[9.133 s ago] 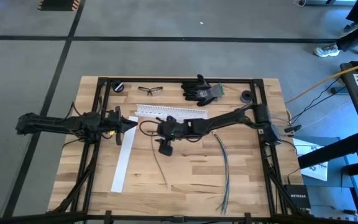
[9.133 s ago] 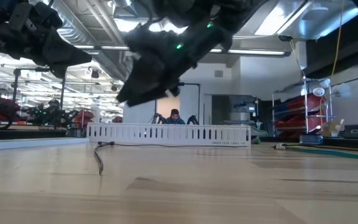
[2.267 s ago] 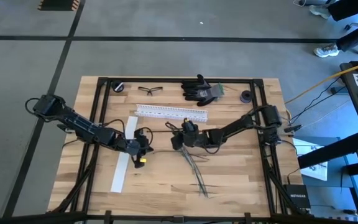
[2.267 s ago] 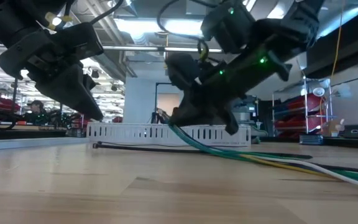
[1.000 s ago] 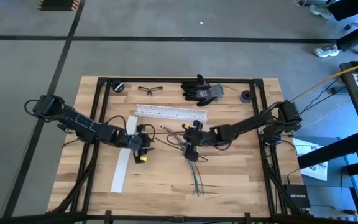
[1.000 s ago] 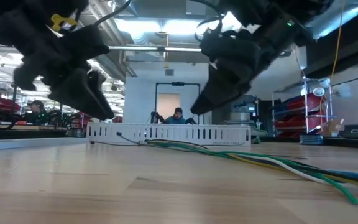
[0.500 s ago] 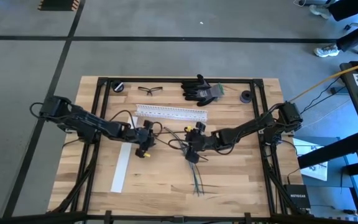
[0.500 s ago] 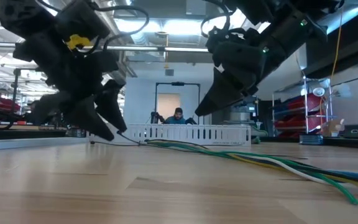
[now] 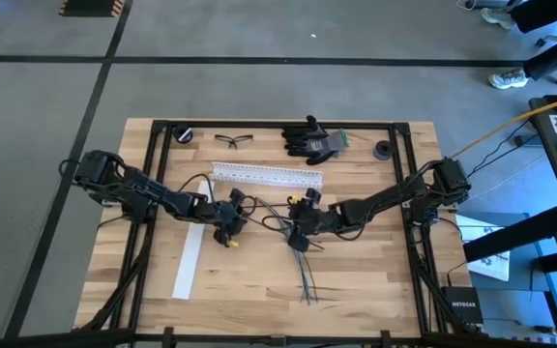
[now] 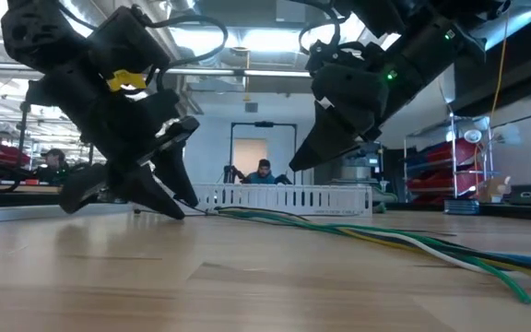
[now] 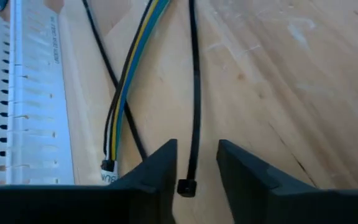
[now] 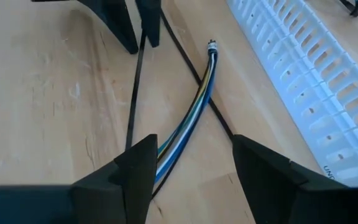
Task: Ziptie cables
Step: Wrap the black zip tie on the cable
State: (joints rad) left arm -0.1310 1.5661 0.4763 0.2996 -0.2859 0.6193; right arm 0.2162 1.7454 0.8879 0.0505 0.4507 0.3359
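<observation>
High view: cables (image 9: 303, 256) lie bundled mid-surface, long axis running from the slotted rail (image 9: 266, 175) toward the near edge, ends fanning there. Right gripper (image 9: 298, 235) hovers over the bundle, fingers wide, holding nothing. Left gripper (image 11: 194, 180), fingers narrowly apart, straddles the zip tie's (image 11: 194, 93) head beside the bundle's rail-side end.

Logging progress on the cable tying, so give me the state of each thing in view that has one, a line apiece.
cables: lying loose on the table, bunched but not tied
zip tie: flat on the wood, unlooped, head between the left claw's fingers
left claw: open, straddling the zip tie's head
right claw: open over the cables, holding nothing
slotted rail: lying flat, untouched
</observation>
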